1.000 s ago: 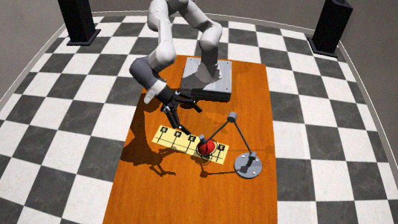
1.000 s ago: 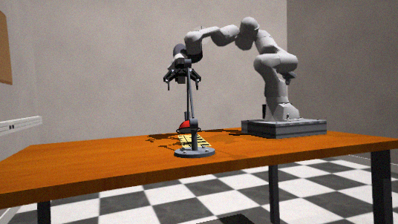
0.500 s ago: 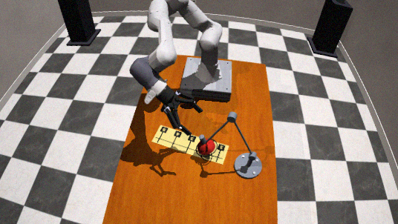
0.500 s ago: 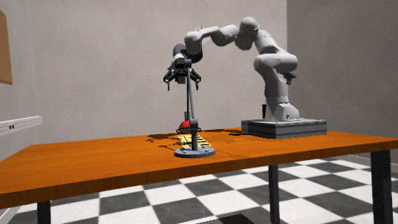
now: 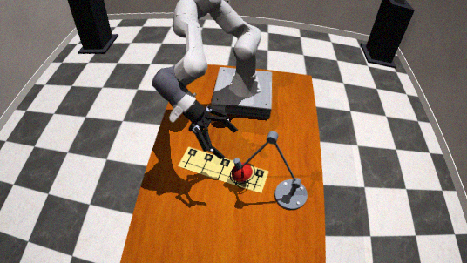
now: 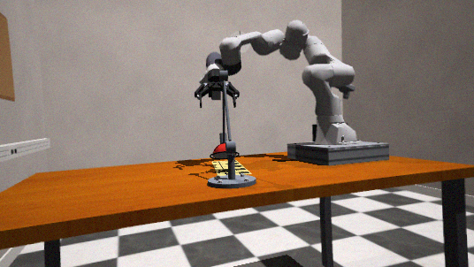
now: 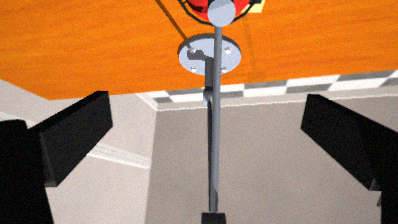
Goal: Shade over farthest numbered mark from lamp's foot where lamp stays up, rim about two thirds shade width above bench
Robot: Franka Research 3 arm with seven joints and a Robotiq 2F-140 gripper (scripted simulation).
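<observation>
Pincer (image 5: 230,143) (image 6: 217,105) (image 7: 207,110): released, fingers spread | lamp (image 5: 283,161) (image 6: 228,115) (image 7: 216,125): between the fingers' lines in wrist view, foot on desk (image 5: 244,231) (image 6: 133,190) (image 7: 125,65)
</observation>
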